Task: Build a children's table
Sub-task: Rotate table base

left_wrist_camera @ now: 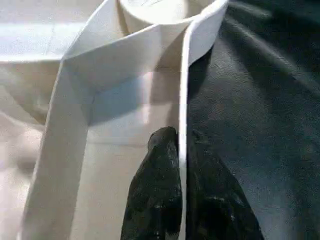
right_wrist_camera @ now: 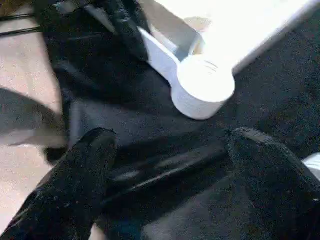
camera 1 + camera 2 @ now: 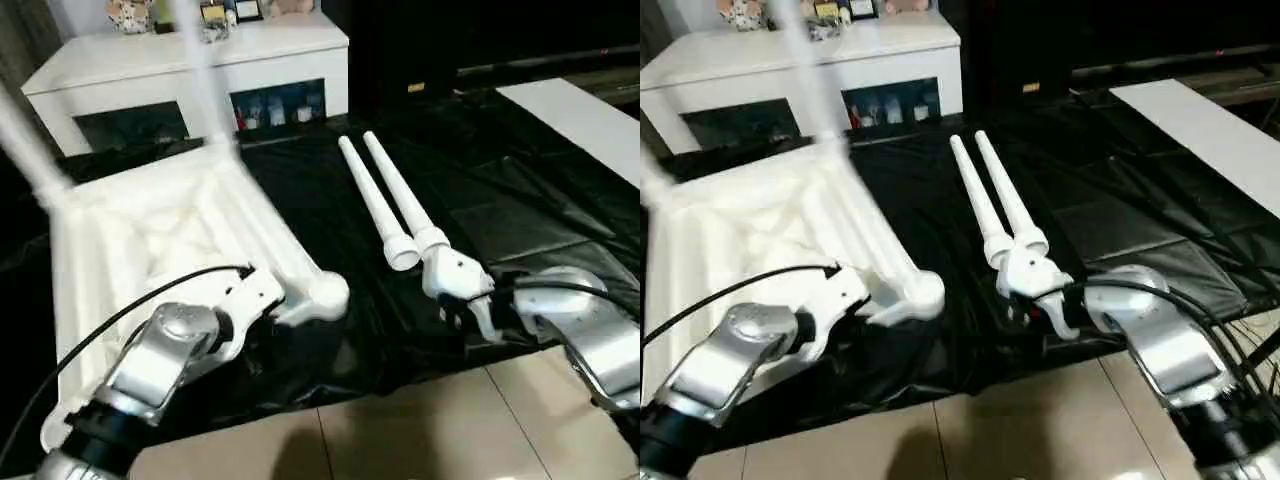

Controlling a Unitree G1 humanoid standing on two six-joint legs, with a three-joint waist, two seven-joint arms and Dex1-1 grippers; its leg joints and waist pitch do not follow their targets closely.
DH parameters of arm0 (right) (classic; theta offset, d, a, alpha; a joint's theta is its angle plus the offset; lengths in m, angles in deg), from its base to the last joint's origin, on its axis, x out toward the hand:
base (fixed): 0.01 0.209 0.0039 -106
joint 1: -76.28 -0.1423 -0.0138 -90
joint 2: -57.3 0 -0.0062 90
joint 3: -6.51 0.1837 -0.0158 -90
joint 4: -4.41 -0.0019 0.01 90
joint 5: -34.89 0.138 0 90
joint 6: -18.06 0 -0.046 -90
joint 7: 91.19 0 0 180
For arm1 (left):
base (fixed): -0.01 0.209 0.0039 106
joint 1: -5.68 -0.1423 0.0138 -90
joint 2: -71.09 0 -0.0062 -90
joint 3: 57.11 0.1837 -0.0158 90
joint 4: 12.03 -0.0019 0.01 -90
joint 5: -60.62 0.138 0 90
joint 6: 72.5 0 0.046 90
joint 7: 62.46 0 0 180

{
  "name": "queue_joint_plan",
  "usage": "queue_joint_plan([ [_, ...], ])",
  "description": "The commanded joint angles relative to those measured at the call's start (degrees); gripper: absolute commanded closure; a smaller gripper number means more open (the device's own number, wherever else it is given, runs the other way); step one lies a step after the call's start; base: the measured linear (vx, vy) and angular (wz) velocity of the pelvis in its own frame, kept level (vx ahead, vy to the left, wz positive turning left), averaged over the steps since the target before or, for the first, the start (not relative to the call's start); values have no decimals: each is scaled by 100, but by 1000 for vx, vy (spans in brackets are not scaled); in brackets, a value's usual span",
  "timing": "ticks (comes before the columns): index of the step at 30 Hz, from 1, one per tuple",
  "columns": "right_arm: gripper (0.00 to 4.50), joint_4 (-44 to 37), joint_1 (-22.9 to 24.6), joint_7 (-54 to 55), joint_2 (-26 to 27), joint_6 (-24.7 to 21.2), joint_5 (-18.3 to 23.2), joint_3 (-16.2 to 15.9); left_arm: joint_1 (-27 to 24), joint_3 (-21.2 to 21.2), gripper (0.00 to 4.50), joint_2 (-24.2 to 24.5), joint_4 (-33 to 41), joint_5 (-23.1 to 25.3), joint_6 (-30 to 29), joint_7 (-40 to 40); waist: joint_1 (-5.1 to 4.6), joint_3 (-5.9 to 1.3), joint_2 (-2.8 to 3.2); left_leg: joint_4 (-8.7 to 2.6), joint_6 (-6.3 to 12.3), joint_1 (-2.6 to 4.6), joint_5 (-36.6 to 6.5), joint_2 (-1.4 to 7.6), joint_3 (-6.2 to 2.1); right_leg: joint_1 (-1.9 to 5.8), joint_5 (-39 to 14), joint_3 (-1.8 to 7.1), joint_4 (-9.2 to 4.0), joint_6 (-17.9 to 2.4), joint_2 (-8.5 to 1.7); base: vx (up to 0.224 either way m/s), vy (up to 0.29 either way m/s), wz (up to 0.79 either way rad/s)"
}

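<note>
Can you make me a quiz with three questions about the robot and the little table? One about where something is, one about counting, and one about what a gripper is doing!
1. Where do the loose legs lie?
A. On the cabinet
B. On the black sheet, on the robot's right of the tabletop
C. On the tiled floor

2. How many legs lie loose side by side?
A. Two
B. Four
C. None

3. What is the left gripper doing?
A. Hanging open in the air
B. Holding a leg
C. Pinching the tabletop's rim

Answers:
1. B: the loose legs rest on the black sheet, to the right of the tabletop.
2. A: two lie together by the right gripper, whose fingers are spread open.
3. C: the left gripper has one finger on each side of the white rim, near the corner socket.
</note>
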Motion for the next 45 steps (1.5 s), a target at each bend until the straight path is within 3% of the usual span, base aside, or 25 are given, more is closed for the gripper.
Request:
queue_joint_plan([
  [1,51,147,-162,241,110,32,-106,26,94,-89,449,11,-344,153,556,-396,61,-306,-166,-341,450,-105,-1343,-77,19,311,-2446,144,-610,-799,-197,0,0,0],
  [6,51,322,-165,563,316,-96,-191,30,416,135,449,148,-1156,389,1973,-334,118,-324,-161,-352,483,-77,-1341,-92,2,280,-2472,155,-643,-658,-200,0,0,0],
  [7,51,348,-155,626,352,-108,-218,29,477,183,449,209,-1333,456,2212,-304,130,-323,-128,-351,466,-66,-1351,-89,7,263,-2473,160,-637,-662,-198,0,0,0],
  [12,51,388,-140,745,426,-88,-279,22,644,106,449,279,-1764,487,2623,-322,229,-349,-118,-376,360,-86,-1223,-40,-5,307,-2017,189,-564,-776,-239,0,0,0],
  [14,51,406,-157,918,514,-123,-265,73,839,-48,449,342,-2167,463,3079,-379,236,-352,-113,-365,350,-83,-1200,-62,8,306,-1864,192,-560,-824,-227,0,0,0],
  [16,51,407,-163,947,536,-128,-264,86,878,-67,449,349,-2250,472,3185,-424,237,-357,-112,-372,334,-103,-1159,-58,-3,330,-1788,192,-542,-846,-238,0,0,0],
  [17,51,403,-156,989,589,-163,-241,134,893,-218,449,267,-2234,259,3238,-357,236,-368,-101,-369,323,-98,-1105,-40,-6,331,-1600,196,-521,-913,-247,0,0,0],
  [19,51,402,-149,1023,618,-189,-234,163,893,-308,449,209,-2195,124,3241,-320,235,-375,-104,-362,333,-96,-1047,-36,-1,336,-1444,203,-505,-980,-249,0,0,0],
  [21,51,406,-143,1064,635,-209,-237,180,899,-375,387,152,-2179,30,3258,-332,253,-379,-113,-349,384,-90,-952,-36,12,332,-1335,210,-499,-1051,-250,0,0,0],
  [23,51,486,-174,1251,702,-261,-284,222,893,-439,387,99,-2055,-109,3252,-280,281,-397,-94,-331,394,-107,-801,-39,13,342,-1253,206,-481,-1100,-263,0,0,0],
  [26,51,672,-296,1538,822,-340,-339,322,913,-508,342,107,-1879,-179,3231,-278,305,-392,-105,-344,368,-99,-800,-12,11,322,-1087,197,-465,-1192,-249,0,0,0],
  [28,34,919,-481,1801,963,-470,-355,458,887,-571,348,182,-1629,-221,3042,-151,314,-397,-125,-336,371,-94,-776,-18,18,321,-978,200,-446,-1214,-245,0,0,0],
  [32,9,1772,-1096,2638,1395,-956,-362,871,798,-951,341,156,-922,-785,2130,42,307,-392,-96,-331,283,-88,-713,-28,23,318,-988,208,-414,-1264,-257,0,0,0],
  [34,9,1930,-1189,2780,1447,-984,-402,902,802,-986,341,136,-886,-829,2067,-13,298,-385,-98,-327,226,-98,-672,-41,24,319,-935,196,-415,-1299,-237,0,0,0],
  [36,9,2623,-1551,3208,1613,-989,-505,971,830,-1043,341,48,-855,-888,1931,-187,274,-400,-56,-317,184,-84,-718,-53,29,312,-890,192,-404,-1318,-236,0,0,0],
  [37,9,2941,-1709,3341,1660,-925,-546,968,835,-1023,341,38,-843,-878,1907,-191,274,-398,-71,-318,177,-91,-721,-60,25,323,-878,183,-414,-1317,-226,0,0,0],
  [38,9,3752,-2118,3644,1804,-736,-588,1008,837,-951,341,28,-780,-845,1832,-160,269,-421,-17,-303,143,-67,-716,-51,27,291,-794,191,-391,-1373,-245,0,0,0],
  [39,9,4135,-2320,3752,1883,-650,-586,1054,825,-912,341,34,-701,-838,1759,-109,269,-427,-40,-299,136,-98,-690,-62,20,338,-616,180,-381,-1431,-237,0,0,0],
  [41,9,4918,-2767,3971,2040,-452,-586,1136,814,-826,341,44,-528,-832,1616,-2,245,-431,-49,-299,142,-105,-722,-51,21,317,-517,183,-350,-1507,-255,0,0,0],
  [42,9,5530,-3146,4148,2167,-296,-566,1234,817,-758,341,71,-368,-841,1498,90,236,-434,-29,-288,167,-111,-716,-50,19,327,-421,178,-326,-1574,-262,0,0,0],
  [44,9,6058,-3461,4297,2275,-104,-562,1326,831,-733,341,96,-188,-892,1340,147,226,-428,-39,-283,213,-123,-699,-47,26,344,-340,174,-317,-1601,-261,0,0,0],
  [45,9,6254,-3571,4344,2321,-23,-559,1354,837,-727,341,105,-118,-905,1289,155,222,-421,-96,-287,266,-131,-651,-48,31,349,-294,168,-315,-1628,-254,0,0,0],
])
